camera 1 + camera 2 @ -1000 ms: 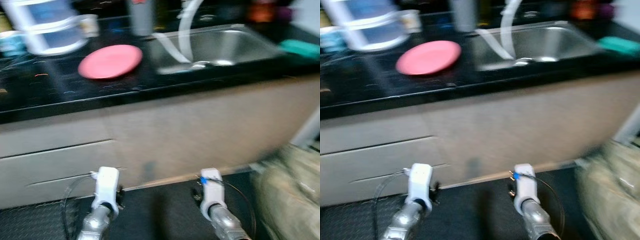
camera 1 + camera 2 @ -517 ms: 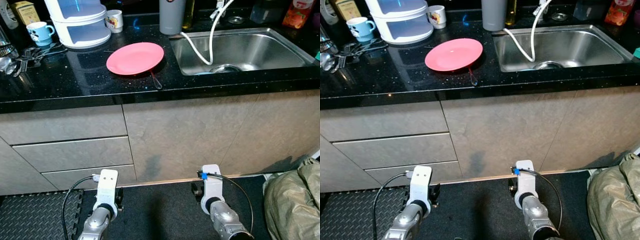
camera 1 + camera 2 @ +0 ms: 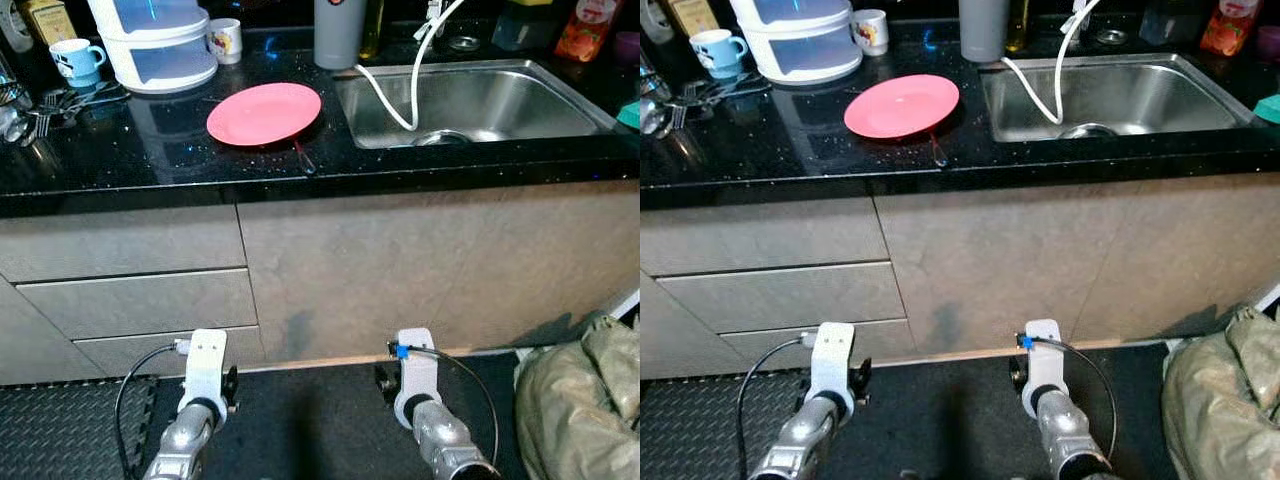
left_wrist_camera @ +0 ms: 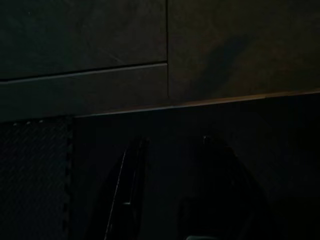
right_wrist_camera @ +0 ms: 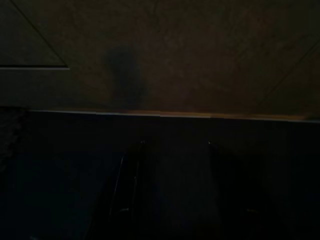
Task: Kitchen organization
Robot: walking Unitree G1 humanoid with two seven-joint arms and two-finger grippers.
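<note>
**Operator:** Both grippers hang low and idle in front of me. My left gripper (image 4: 170,190) points at the floor by the cabinet base, fingers parted with nothing between them; my right gripper (image 5: 170,190) is the same, spread and empty. They are down because I am only standing before the counter (image 3: 120,170), with nothing within reach yet.

**Observer:** What is up there, biggest first?

**Operator:** Counter runs across the top of my view from 9 to 3 o'clock, with the drawers (image 3: 130,300) below it at 9. Sink (image 3: 570,95) sits at 1 o'clock, its white hose (image 3: 385,95) drooping into the basin, I judge simply left there after rinsing. At 5 o'clock on the floor lies a greenish bag (image 3: 580,400). White stacked container (image 3: 155,40) stands at 11 o'clock, pushed to the back.

**Observer:** And the thing to tidy?

**Operator:** Likely the pink plate (image 3: 264,112), at 12 o'clock near the counter's front edge, just left of the sink, a thin red-handled utensil (image 3: 303,158) poking from under it. Smaller still: a grey tumbler (image 3: 338,30) behind it, a blue mug (image 3: 72,58) and a patterned mug (image 3: 225,38) at 11, loose cutlery (image 3: 60,100) at 10.
</note>
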